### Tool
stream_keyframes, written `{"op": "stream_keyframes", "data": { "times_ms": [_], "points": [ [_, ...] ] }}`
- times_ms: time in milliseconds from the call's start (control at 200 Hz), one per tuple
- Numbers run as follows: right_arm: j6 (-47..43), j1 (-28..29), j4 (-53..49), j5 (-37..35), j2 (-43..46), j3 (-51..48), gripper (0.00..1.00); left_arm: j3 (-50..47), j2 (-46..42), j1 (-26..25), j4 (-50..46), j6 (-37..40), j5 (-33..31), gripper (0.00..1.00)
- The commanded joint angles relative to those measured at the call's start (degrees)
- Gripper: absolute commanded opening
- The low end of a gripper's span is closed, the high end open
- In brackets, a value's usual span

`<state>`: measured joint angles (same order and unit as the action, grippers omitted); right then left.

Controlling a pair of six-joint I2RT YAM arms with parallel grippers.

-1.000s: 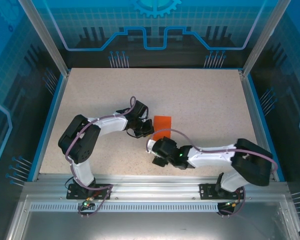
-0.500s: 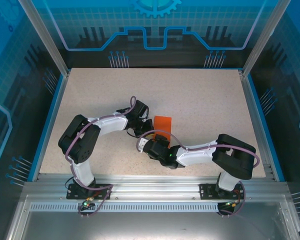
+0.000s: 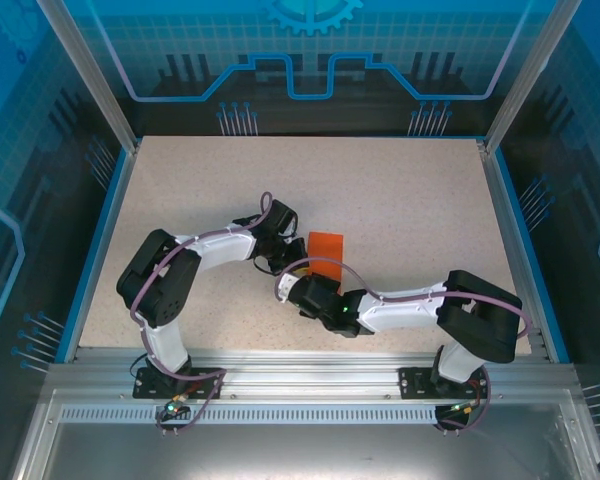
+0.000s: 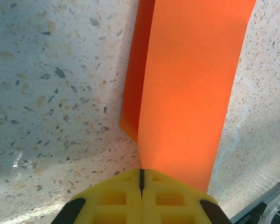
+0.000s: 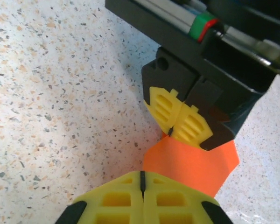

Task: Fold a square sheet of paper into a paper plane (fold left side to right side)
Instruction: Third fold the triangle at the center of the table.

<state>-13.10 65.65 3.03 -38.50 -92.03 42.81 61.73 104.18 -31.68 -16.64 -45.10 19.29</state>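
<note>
Orange sheet of paper (image 3: 326, 246) lies folded near the middle of the counter (image 3: 430, 200). I see my left gripper (image 4: 141, 171) clamped shut on one end and my right gripper (image 5: 141, 174) pinched closed right beside it.

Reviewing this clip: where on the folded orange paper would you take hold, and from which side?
Probably the folded orange paper at a corner of its short end, coming in low along the table from the side. It is a thin, narrow strip standing partly off the table, so one finger can slip under an edge.
</note>
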Motion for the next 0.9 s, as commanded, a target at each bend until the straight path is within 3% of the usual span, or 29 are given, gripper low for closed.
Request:
{"op": "stream_keyframes", "data": {
  "times_ms": [0, 200, 340, 490, 655, 895],
  "points": [
    [2.01, 0.58, -2.10, 2.18, 1.15, -0.76, 0.00, 1.55, -1.06, -0.35, -1.98, 0.47, -1.07, 0.12],
    [6.02, -0.39, -3.38, 5.02, 1.85, -2.52, 0.00, 0.90, -6.11, 1.23, -5.63, 3.45, -2.24, 0.38],
    [7.16, -1.12, -3.33, 6.03, 1.86, -3.14, 0.00, -0.17, -10.23, 3.76, -7.14, 4.86, -2.11, 0.45],
    [7.96, -1.44, -2.97, 6.83, 1.94, -3.66, 0.00, 3.47, -8.64, 4.30, -7.04, 6.65, 0.03, 0.38],
    [8.61, -1.67, -2.86, 7.03, 1.94, -3.72, 0.00, 10.93, 0.33, 2.97, -5.70, 8.62, 4.87, 0.29],
    [9.30, -2.01, -2.94, 7.85, 1.68, -3.56, 0.00, 23.18, 14.01, 0.24, -8.41, 10.72, 5.46, 0.23]
  ]
}}
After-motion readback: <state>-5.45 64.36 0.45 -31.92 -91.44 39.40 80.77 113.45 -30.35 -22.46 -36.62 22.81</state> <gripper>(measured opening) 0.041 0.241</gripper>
